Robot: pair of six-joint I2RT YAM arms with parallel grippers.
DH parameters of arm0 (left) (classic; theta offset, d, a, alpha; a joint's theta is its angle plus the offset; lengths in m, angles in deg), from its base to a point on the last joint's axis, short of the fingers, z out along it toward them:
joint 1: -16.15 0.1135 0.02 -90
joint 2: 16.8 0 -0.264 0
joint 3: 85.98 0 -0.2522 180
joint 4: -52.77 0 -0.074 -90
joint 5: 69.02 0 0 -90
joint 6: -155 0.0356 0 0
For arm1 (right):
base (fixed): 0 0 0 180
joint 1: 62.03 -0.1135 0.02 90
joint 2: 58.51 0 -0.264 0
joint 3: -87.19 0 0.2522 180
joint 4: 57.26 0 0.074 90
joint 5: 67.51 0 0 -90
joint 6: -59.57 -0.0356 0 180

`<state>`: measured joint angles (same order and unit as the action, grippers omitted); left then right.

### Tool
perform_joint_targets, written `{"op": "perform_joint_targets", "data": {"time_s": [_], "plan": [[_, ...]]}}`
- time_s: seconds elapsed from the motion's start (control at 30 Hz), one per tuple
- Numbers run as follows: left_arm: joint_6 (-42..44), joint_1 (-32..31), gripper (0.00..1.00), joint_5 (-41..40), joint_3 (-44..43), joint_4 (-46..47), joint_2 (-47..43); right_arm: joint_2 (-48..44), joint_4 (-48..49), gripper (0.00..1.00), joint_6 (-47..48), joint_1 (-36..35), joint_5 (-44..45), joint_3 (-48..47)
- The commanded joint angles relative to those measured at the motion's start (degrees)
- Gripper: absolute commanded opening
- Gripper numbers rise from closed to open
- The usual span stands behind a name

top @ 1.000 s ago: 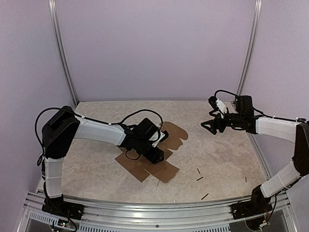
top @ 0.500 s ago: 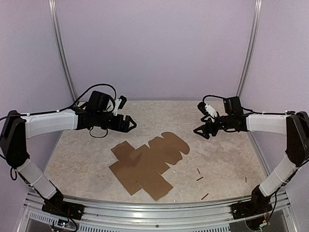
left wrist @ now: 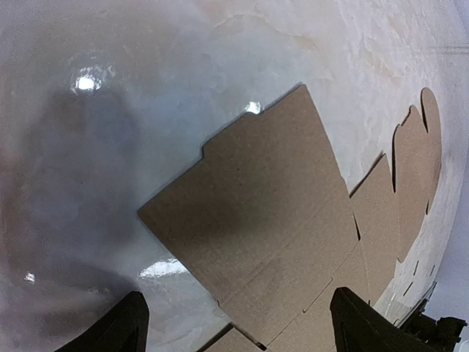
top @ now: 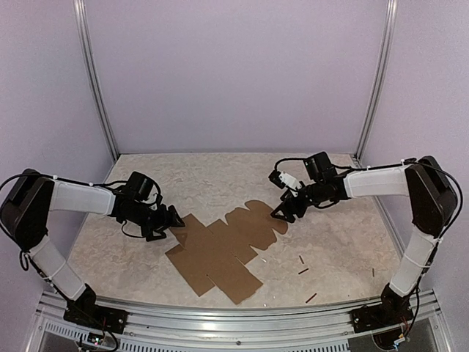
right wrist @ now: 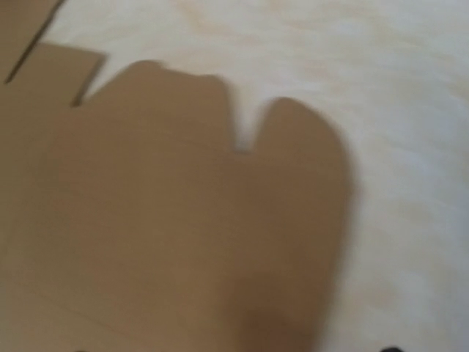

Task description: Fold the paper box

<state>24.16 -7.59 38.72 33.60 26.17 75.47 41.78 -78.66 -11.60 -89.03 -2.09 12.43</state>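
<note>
- paper box is all blurry in the right wrist view and runs off the left and bottom edges
- dark scraps right of the box: too tiny to identify

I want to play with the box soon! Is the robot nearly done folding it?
Not nearly. Done: nothing is folded yet; the paper box lies flat on the table. In hand: the open left gripper is at the sheet's left edge and the open right gripper is by its rounded flaps, neither gripping it. Left: all the folding.
</note>
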Motion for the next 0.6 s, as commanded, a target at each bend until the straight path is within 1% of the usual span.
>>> {"op": "perform_joint_targets", "data": {"time_s": [0.0,0.1,0.2,0.33,0.57], "plan": [[-6.90,1.28,0.84,4.23,2.18,4.05,1.05,5.08,-2.97,0.84,1.25,-4.08,2.59,-2.36],[-9.40,1.98,0.84,7.19,3.83,7.70,2.36,7.02,-3.04,0.83,1.58,-5.74,3.38,-2.45],[-11.45,2.33,0.83,10.57,5.75,14.08,3.69,8.27,-3.31,0.82,1.72,-6.54,3.70,-2.46],[-11.27,2.30,0.82,11.61,5.83,18.57,4.66,8.68,-3.43,0.82,1.81,-6.66,4.08,-2.37],[-10.88,1.73,0.81,13.21,5.76,29.29,2.85,9.62,-4.11,0.81,2.26,-6.67,3.34,-2.39]]}}
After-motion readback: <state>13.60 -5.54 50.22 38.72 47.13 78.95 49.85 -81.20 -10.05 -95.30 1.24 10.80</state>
